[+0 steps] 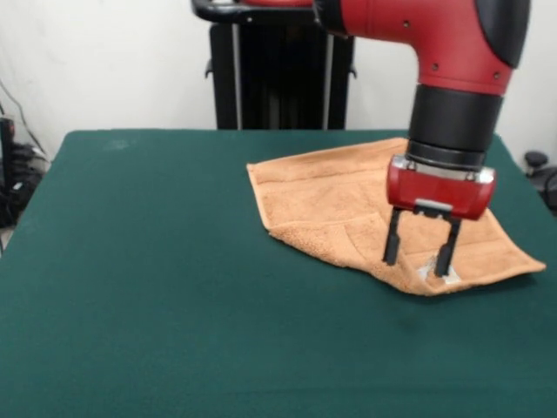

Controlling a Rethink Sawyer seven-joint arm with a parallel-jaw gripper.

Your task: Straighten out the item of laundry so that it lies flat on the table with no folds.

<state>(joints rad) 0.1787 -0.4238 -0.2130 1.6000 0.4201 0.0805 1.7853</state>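
Orange towel (348,205), one, folded, behind one spread claw (420,258).

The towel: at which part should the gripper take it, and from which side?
Probably the folded-over edge of the towel near the white label. The open gripper is up in front of it, so move over it, then come straight down; that doubled layer must be pulled out flat on the table.

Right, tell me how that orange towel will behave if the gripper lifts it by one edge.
The towel looks soft and floppy: one part already lies folded over itself, so a lifted edge would probably drape and sag. Its looped pile should give the open gripper decent grip. It seems light, so it may drag across the table.
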